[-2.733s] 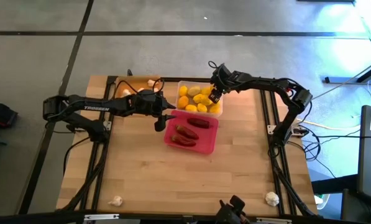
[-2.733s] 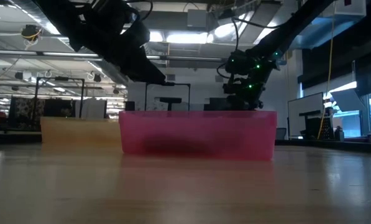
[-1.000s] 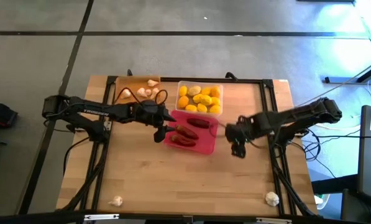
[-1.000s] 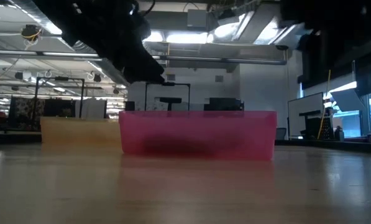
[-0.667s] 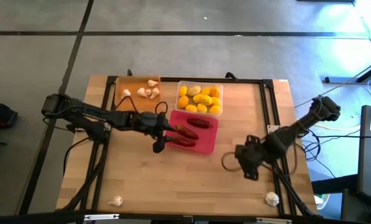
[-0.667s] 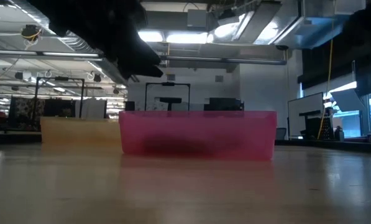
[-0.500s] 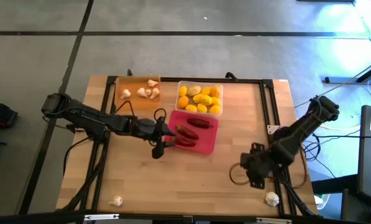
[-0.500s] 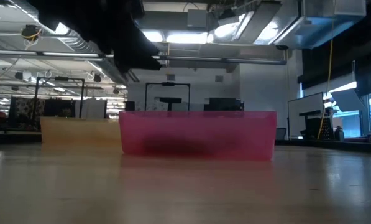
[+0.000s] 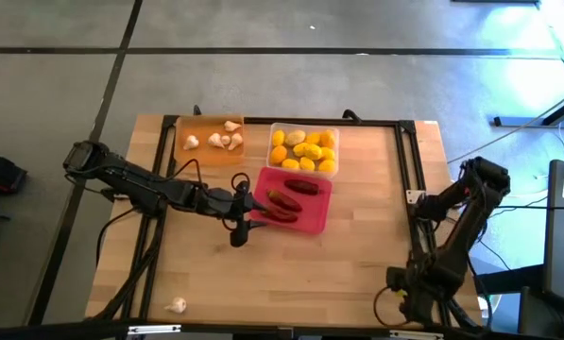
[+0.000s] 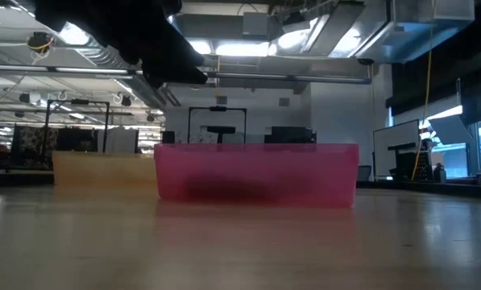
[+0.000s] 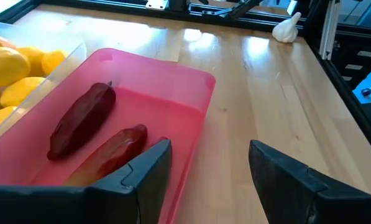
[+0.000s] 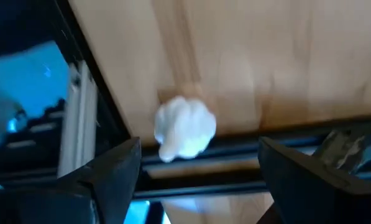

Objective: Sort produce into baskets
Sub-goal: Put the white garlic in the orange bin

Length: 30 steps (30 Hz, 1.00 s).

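Right gripper [image 12: 197, 168] has swung from the lemon tray [image 9: 303, 149] to the near-right corner, jaws wide above a loose garlic bulb [image 12: 185, 127]. Left gripper [image 11: 207, 171] is open, empty, beside the pink tray [image 9: 292, 201]. Garlic pickup looks next.

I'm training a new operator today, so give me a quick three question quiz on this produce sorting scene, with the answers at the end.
1. True or false: the pink-red tray holds the yellow lemons.
2. Which bulb is the right gripper lined up with? A) the garlic bulb at the table's near right corner; B) the one at the near left corner; C) one in the orange tray.
3. Fill in: the left gripper hangs open at the edge of the ___ tray.

Key
1. False: it holds dark red chili peppers; the lemons lie in the clear tray.
2. A
3. pink-red
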{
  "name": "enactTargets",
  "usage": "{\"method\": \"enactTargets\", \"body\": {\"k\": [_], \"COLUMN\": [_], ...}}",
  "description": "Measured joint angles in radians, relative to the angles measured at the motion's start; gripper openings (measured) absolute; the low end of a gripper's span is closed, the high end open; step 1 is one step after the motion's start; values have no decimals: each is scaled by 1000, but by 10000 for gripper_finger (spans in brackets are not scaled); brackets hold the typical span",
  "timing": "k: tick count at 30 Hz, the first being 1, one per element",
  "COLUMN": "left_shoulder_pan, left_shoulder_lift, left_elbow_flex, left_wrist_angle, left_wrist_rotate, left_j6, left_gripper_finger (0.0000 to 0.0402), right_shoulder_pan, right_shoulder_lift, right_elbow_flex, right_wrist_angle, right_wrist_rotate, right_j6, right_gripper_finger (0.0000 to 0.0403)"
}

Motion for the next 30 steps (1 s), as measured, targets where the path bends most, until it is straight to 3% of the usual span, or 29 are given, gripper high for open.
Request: {"method": "enactTargets", "body": {"k": [10,30], "left_shoulder_pan": [17,17], "left_shoulder_lift": [0,0], "left_elbow_flex": [0,0], "left_wrist_angle": [-2,-8], "left_wrist_rotate": [0,1], "left_j6": [3,5], "left_gripper_finger": [210,210], "right_shoulder_pan": [69,67], "right_shoulder_lift": [99,161], "right_elbow_flex": [0,0], "right_wrist_angle": [27,97], "right_wrist_rotate": [-69,-95], "right_j6": [35,19], "right_gripper_finger": [298,101]}}
